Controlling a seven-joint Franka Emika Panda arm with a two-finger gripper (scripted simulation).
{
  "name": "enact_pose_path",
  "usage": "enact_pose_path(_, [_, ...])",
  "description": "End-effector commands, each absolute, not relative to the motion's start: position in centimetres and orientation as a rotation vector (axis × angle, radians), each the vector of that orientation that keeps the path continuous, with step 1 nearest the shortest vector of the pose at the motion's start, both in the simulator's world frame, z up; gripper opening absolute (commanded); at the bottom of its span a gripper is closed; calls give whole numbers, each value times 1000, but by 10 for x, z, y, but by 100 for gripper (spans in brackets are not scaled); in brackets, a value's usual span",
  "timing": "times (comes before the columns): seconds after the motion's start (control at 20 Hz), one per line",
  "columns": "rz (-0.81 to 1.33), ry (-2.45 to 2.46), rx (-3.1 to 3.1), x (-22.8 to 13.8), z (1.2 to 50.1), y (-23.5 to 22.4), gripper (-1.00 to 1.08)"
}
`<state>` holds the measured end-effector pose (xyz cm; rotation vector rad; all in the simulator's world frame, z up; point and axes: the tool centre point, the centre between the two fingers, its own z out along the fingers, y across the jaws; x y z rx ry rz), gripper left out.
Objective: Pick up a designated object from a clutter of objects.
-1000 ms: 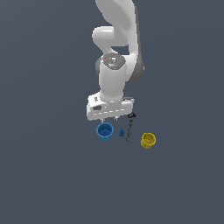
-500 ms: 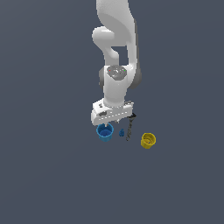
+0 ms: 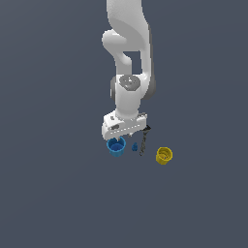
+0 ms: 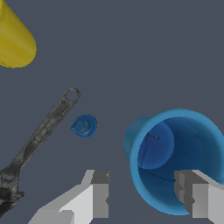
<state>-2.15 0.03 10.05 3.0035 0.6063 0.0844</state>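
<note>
Dark grey floor; blue cup (image 4: 177, 159) upright just under the wide-spread gripper (image 4: 146, 192), one finger over its rim

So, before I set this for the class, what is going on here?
A single simulated arm has its end effector low over the blue cup, fingers open. One finger sits over the cup's opening, the other outside its wall, so they straddle the rim, with nothing gripped yet. The cup stands upright. Beside it lie a tiny blue piece and a dark wrench-like tool; the yellow cup stands apart, toward the exterior view's right.
</note>
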Motion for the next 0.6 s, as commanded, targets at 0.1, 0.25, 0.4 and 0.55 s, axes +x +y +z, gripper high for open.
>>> enact_pose_path(0.1, [84,608,3003,-21,89,0,28])
enact_pose_path(0.25, [85,610,3003,-21,79,-1,28])
enact_pose_path(0.4, [85,611,3003,-21,75,-1,28])
enact_pose_path(0.55, [85,611,3003,-21,75,-1,-100])
